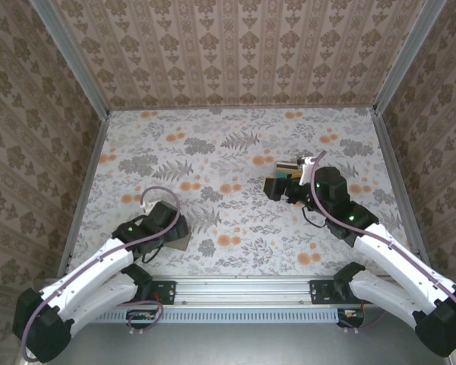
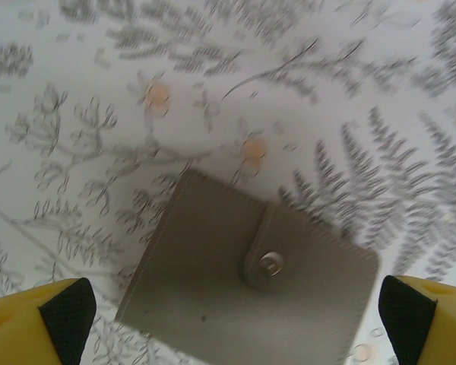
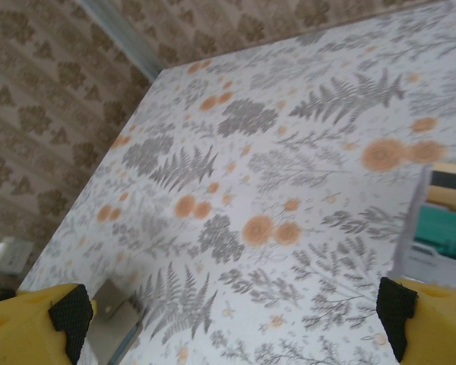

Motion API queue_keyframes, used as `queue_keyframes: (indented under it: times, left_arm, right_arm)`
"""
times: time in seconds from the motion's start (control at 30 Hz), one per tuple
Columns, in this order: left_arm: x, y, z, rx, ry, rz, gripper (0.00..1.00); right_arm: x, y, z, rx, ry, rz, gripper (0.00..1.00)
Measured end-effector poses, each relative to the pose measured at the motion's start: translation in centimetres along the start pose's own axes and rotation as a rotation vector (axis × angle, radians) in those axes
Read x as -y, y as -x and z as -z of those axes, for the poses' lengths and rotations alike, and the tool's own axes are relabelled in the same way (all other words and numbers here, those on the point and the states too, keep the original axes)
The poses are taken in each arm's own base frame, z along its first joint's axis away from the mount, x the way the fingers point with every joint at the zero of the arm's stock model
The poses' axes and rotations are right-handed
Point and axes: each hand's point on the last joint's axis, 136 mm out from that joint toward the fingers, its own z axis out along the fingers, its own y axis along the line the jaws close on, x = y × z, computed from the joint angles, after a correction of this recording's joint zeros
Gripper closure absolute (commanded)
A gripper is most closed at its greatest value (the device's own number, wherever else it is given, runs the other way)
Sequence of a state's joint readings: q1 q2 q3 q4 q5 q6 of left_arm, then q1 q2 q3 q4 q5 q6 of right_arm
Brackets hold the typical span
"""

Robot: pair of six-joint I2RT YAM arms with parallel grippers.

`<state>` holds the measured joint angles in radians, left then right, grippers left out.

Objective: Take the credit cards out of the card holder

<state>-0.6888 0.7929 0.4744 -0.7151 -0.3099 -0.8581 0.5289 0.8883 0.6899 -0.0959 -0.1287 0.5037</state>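
Observation:
The card holder (image 2: 243,281) lies closed on the floral tablecloth, taupe-grey, its snap tab (image 2: 270,262) fastened. The credit cards are in a clear box near my right gripper. My left gripper (image 2: 235,334) hovers just above it, open, its yellow fingers (image 2: 38,323) standing wide to either side of the wallet without touching it. From above, the left gripper (image 1: 166,222) covers most of the card holder (image 1: 181,242) near the front left. My right gripper (image 1: 283,188) is open over bare cloth at the middle right, with nothing between its fingers (image 3: 45,323). The card holder (image 3: 110,319) shows low on the left in the right wrist view.
A clear plastic box of stacked coloured cards (image 1: 290,169) stands just beyond the right gripper, and the box (image 3: 441,228) sits at the right edge of the right wrist view. Patterned walls (image 1: 235,46) enclose the table on three sides.

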Motion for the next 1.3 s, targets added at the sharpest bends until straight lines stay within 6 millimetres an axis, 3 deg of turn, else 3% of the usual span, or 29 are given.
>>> queue_keyframes:
  times: [0.23,0.47,0.77,0.93,1.03,1.17,1.3]
  left_arm:
    - [-0.5,-1.1,-0.8,-0.025,0.001,0.015,0.00]
    - [-0.1,-3.7,-2.6,-0.096,-0.070,0.032,0.00]
    - [5.3,-3.2,-1.7,-0.085,-0.349,0.030,0.01]
    - [8.8,-4.2,-0.8,-0.098,-0.477,-0.039,0.01]
    - [9.8,-5.0,-0.5,-0.113,-0.490,-0.083,0.00]
    - [9.6,-3.1,0.0,-0.061,-0.444,-0.057,0.00]
    - [8.1,-0.6,-0.6,-0.027,-0.405,0.048,0.00]
  right_arm:
    - [-2.5,-2.7,-1.0,-0.097,0.085,-0.026,0.00]
    - [-4.8,-4.8,-1.2,-0.161,0.148,-0.018,0.00]
    - [-5.4,-6.1,-1.6,-0.198,0.153,0.002,0.00]
    - [-5.3,-6.1,-1.7,-0.195,0.148,0.007,0.00]
    - [-5.2,-6.2,-1.8,-0.199,0.141,0.007,0.00]
    - [-4.8,-7.2,-2.3,-0.222,0.107,0.020,0.00]
    - [-5.4,-10.1,-3.2,-0.289,0.094,0.060,0.01]
